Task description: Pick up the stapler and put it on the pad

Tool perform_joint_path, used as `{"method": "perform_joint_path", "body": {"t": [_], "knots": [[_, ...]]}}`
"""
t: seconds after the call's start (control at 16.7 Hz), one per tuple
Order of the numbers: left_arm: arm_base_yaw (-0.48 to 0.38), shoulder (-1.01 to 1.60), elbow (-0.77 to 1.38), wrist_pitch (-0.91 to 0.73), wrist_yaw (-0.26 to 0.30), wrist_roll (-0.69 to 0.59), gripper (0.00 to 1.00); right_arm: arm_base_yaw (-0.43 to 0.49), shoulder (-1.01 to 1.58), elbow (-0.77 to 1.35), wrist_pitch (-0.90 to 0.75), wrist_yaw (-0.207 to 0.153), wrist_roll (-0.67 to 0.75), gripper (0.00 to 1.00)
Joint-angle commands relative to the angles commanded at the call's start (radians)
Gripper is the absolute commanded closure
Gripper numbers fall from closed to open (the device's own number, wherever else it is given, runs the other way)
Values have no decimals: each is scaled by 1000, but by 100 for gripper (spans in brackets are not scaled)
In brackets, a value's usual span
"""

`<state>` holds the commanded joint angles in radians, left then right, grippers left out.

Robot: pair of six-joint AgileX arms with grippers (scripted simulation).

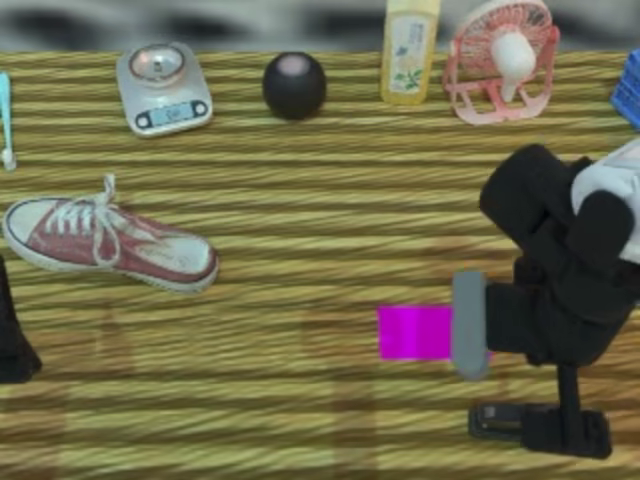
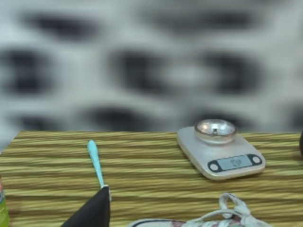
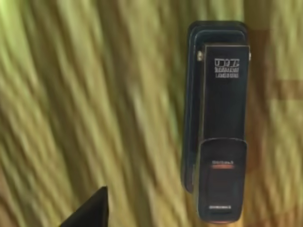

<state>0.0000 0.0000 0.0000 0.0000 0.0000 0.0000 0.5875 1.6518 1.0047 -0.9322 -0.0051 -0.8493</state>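
The black-grey stapler (image 1: 497, 420) lies flat on the table near the front right. In the right wrist view the stapler (image 3: 218, 123) is seen lengthwise, resting on the wood. My right gripper (image 1: 562, 425) hovers over its right end, open and holding nothing. One dark fingertip (image 3: 92, 208) shows beside the stapler, apart from it. The magenta pad (image 1: 413, 332) lies just behind and left of the stapler, its right edge hidden under the right arm's grey part (image 1: 469, 324). My left gripper (image 1: 14, 345) is parked at the left edge, with one fingertip (image 2: 94, 208) visible.
Along the back stand a kitchen scale (image 1: 163, 87), a black ball (image 1: 294, 84), a yellow bottle (image 1: 409, 50) and a pink fan (image 1: 500, 60). A red sneaker (image 1: 108, 243) lies at the left, a light blue toothbrush (image 1: 5, 118) at the far left.
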Motion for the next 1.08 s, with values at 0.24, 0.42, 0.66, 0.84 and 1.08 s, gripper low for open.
{"method": "perform_joint_path", "body": {"t": [0.24,0.42,0.66,0.84,1.08], "knots": [[0,0,0,0,0,0,0,3,93,-108,216,0,5,0],[0,0,0,0,0,0,0,5,137,-158,299,0,6,0],[0,0,0,0,0,0,0,5,141,-162,306,0,6,0],[0,0,0,0,0,0,0,5,141,-162,306,0,6,23],[0,0,0,0,0,0,0,5,141,-162,306,0,6,53]]}}
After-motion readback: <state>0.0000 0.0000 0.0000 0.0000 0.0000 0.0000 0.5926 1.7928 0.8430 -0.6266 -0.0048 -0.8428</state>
